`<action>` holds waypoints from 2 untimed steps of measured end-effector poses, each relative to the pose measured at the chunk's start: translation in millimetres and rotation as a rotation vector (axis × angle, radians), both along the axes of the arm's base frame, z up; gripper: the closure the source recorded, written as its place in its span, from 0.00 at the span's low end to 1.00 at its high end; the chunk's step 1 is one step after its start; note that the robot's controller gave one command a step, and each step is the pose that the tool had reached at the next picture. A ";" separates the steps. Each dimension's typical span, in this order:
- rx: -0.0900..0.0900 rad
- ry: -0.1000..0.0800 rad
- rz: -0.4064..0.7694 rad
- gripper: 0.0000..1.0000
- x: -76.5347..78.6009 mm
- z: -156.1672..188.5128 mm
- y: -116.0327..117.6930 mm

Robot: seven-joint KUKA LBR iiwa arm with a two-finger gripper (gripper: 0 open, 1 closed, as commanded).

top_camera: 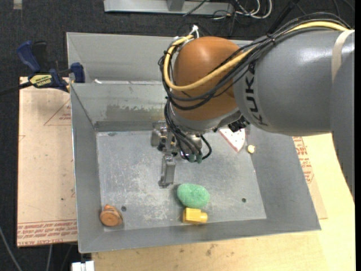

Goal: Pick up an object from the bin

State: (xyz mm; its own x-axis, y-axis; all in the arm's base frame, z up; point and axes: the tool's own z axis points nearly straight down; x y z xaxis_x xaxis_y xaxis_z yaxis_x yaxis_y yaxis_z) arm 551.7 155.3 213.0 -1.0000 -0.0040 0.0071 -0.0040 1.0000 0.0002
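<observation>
My tool (pixel 166 173) pointed down at the bare floor of the grey bin (pixel 130 168), near its middle, and I could not tell if it was released or clenched. The nearest thing was a green rounded lump (pixel 193 194), just beside the tool toward the near wall, with a small yellow block (pixel 195 215) close below it. A brown round piece (pixel 111 216) lay well apart, in the view's lower left corner.

a green lump (pixel 193 194), yellow block (pixel 194 215), rusty-brown disc (pixel 111 216) and white-and-red piece (pixel 234 139) in a grey bin (pixel 130 162).
</observation>
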 end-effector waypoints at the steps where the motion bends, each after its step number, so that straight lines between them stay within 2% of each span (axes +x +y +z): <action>1: 0.001 -0.008 -0.003 0.00 1.7 4.7 -0.8; 2: 0.002 -0.009 0.059 0.00 -29.5 -7.0 -29.3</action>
State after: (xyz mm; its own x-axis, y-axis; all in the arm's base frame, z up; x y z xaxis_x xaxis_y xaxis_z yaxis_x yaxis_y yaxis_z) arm 522.2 126.0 206.0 -0.9980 -0.0631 -0.0023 -0.0631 0.9980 0.0017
